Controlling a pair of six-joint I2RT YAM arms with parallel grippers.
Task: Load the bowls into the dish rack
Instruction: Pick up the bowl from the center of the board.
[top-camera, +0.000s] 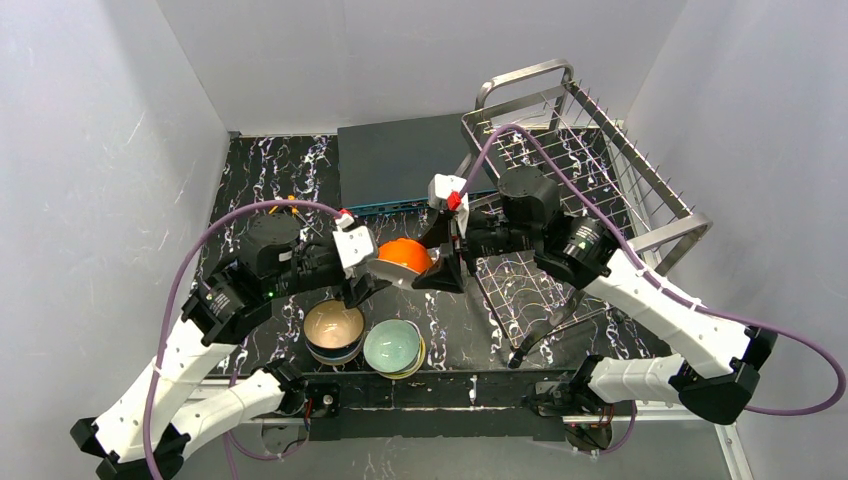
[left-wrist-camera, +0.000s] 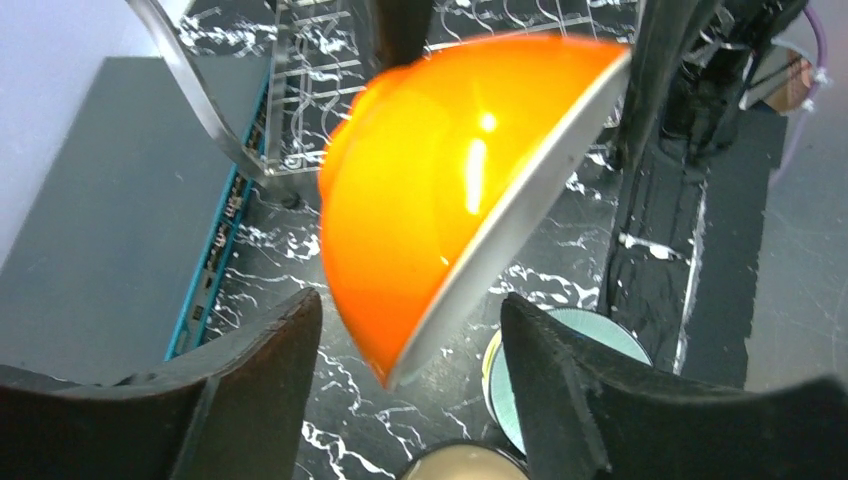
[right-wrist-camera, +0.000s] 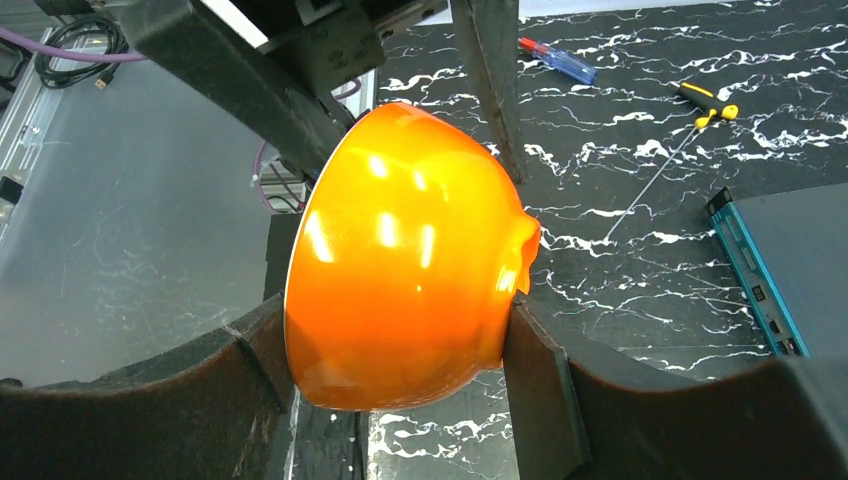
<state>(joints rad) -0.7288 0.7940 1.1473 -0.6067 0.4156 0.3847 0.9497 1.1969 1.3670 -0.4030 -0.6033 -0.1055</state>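
Note:
An orange-outside bowl (top-camera: 405, 253) (left-wrist-camera: 430, 200) (right-wrist-camera: 400, 260) hangs on its side above the table's middle. My right gripper (top-camera: 440, 258) (right-wrist-camera: 392, 310) is shut on it, one finger on the rim and the other at the foot. My left gripper (top-camera: 372, 281) (left-wrist-camera: 410, 310) stands open around the bowl's lower edge, and neither finger touches it. A beige-lined bowl (top-camera: 333, 328) (left-wrist-camera: 465, 465) and a pale green bowl (top-camera: 392, 345) (left-wrist-camera: 612, 335) each top a small stack near the front edge. The steel wire dish rack (top-camera: 527, 72) sits at the back right.
A flat dark-teal box (top-camera: 400, 160) (left-wrist-camera: 100, 200) (right-wrist-camera: 800, 250) lies at the back, left of the rack. A blue screwdriver (right-wrist-camera: 555, 58) and a yellow-handled tool (right-wrist-camera: 705, 100) lie on the black marbled table at the left. White walls close in on both sides.

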